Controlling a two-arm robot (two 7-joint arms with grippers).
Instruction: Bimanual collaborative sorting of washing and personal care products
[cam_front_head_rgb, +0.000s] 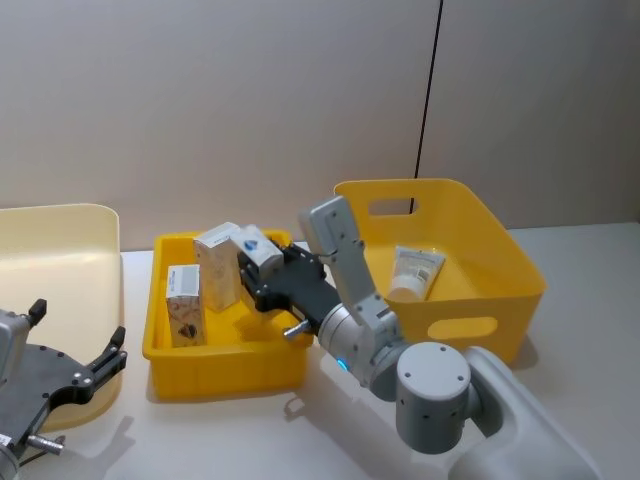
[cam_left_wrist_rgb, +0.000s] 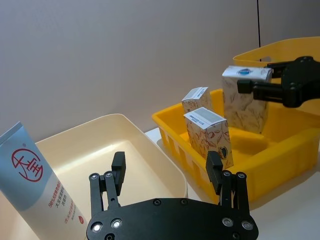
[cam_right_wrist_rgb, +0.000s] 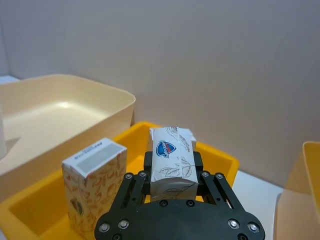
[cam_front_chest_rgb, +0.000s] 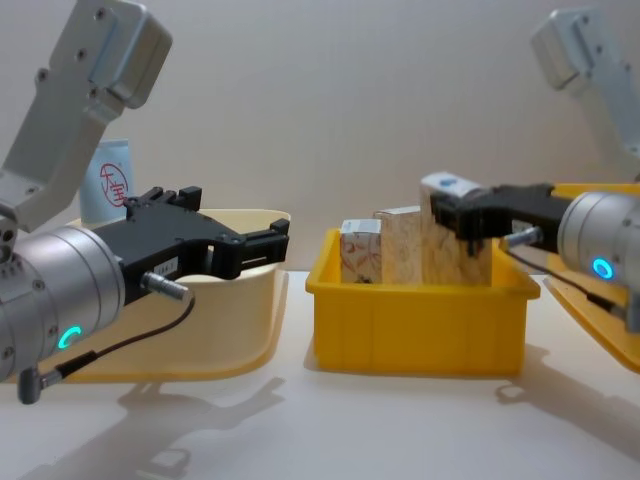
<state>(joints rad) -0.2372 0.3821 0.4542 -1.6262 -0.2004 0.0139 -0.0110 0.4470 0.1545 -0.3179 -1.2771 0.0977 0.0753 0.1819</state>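
table pale beneath grey wall; right tool clamps carton, left tool spread apart.

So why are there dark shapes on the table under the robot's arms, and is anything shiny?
Chest view: light from above casts soft shadows on the table beneath the left gripper and the yellow tray. Head view: a fainter shadow lies beside the tray. Right wrist view: a bright glare patch sits on the cream bin, behind the carton standing in the yellow tray.

The cream bin runs off the head view's left edge; the pale-blue tube stands half hidden behind the left arm.
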